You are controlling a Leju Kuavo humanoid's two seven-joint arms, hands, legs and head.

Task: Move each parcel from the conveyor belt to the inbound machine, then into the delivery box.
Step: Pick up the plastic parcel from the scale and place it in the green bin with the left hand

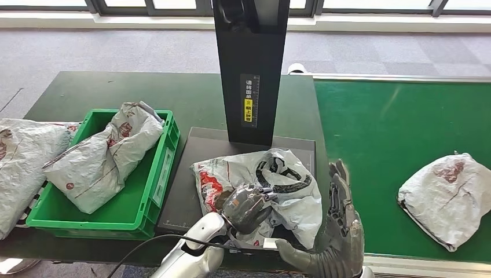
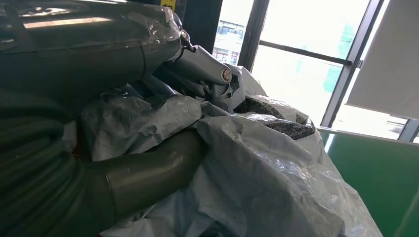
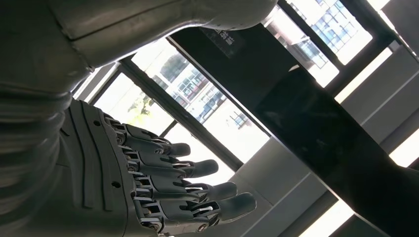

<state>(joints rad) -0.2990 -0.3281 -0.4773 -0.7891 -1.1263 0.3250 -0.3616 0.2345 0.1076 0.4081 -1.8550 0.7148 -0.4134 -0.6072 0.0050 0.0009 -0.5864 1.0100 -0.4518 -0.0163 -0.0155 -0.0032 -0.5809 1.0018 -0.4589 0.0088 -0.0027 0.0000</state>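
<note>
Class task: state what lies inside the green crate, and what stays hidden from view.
Inside the green crate lies one crumpled grey parcel, its top end poking above the far rim. Bare green floor shows beside it. Anything beneath the parcel, and the parcel's own contents, are covered.

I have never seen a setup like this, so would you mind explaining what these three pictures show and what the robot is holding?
The wide picture is the robot's own view from its head, looking down. The other two come from cameras at its wrists, so they look tilted. The left hand grips a crumpled white parcel lying on the dark base of the inbound machine, a black scanning post. The right hand is beside that parcel with fingers apart, holding nothing. To the left, a green delivery box already holds one grey parcel, and another bag lies beyond it. On the right, the green conveyor belt carries one more waiting parcel.
</note>
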